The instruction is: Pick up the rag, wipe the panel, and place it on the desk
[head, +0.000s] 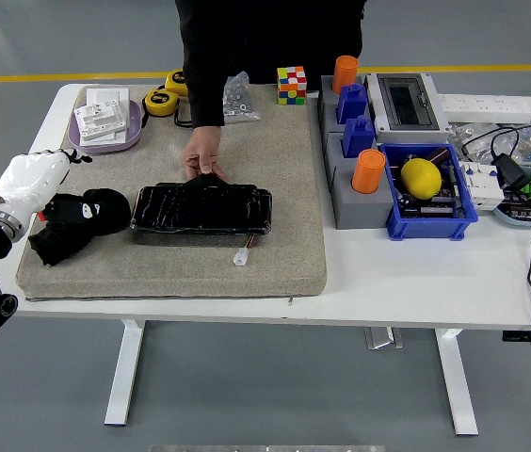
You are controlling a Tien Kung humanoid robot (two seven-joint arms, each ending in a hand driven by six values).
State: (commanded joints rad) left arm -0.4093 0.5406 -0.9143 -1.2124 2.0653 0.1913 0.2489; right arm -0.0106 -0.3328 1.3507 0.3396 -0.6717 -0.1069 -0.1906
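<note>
Looking down, we see the white table (416,282), flat w/ squared edges, most of its left half under a thick beige felt-like mat (284,235). On the mat's middle lies the panel (201,209), a long glossy black rectangle w/ crinkled shiny surface and a small white connector (241,257) on wires at its front right corner. A person in black stands at the far edge; their hand (202,155) presses fingertips on the panel's far edge.

The rag (75,226) is dark, soft, crumpled cloth near the mat's left edge, just beside the panel's left end. Our left hand (35,181), white and smooth, hovers near its left part; fingers wide open, not pinching it.

Right of the mat: a grey block (345,193) holding blue blocks and two orange cylinders, a blue bin (430,226) w/ a yellow ball (421,177), a grey box (402,102), a power strip (487,108) and cables. Along the far edge: a colour cube (292,84), bagged bits (238,97), yellow tape measures (162,100), a lilac tray (105,139) w/ white boxes.
</note>
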